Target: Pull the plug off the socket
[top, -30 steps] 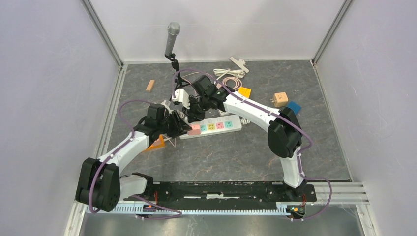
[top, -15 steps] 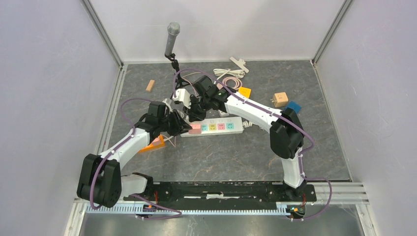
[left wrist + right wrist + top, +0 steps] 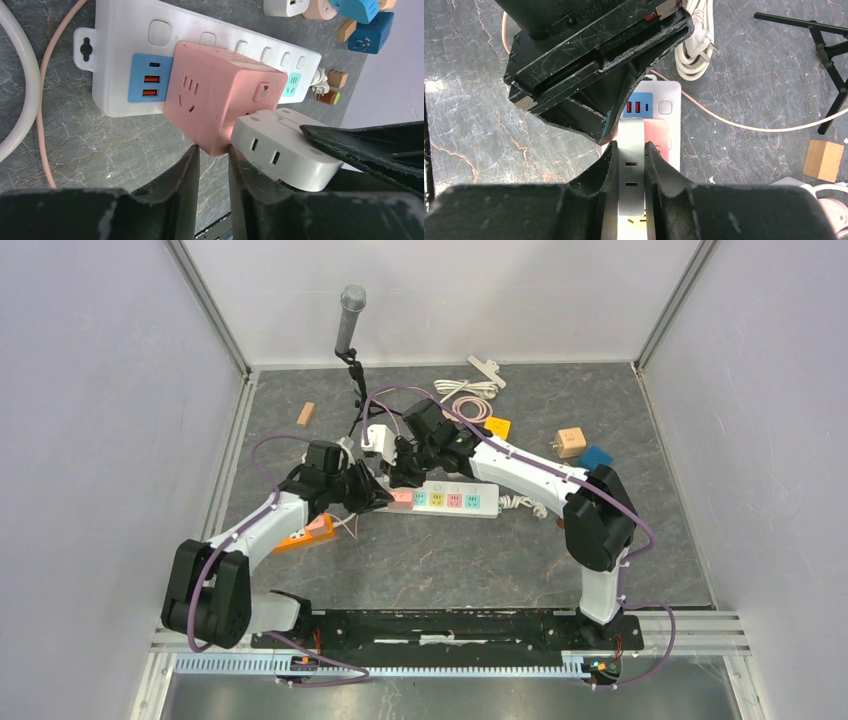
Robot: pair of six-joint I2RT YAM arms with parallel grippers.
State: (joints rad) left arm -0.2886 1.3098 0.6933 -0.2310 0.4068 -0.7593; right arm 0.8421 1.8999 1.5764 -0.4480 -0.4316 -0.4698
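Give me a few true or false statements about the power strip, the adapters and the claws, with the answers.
1. The right claw grips the white adapter. True.
2. The pink cube is plugged into the power strip. True.
3. The white adapter hangs clear of the pink cube. False: it butts against the cube's side.
4. The microphone lies flat on the table. False: it stands upright on its stand.
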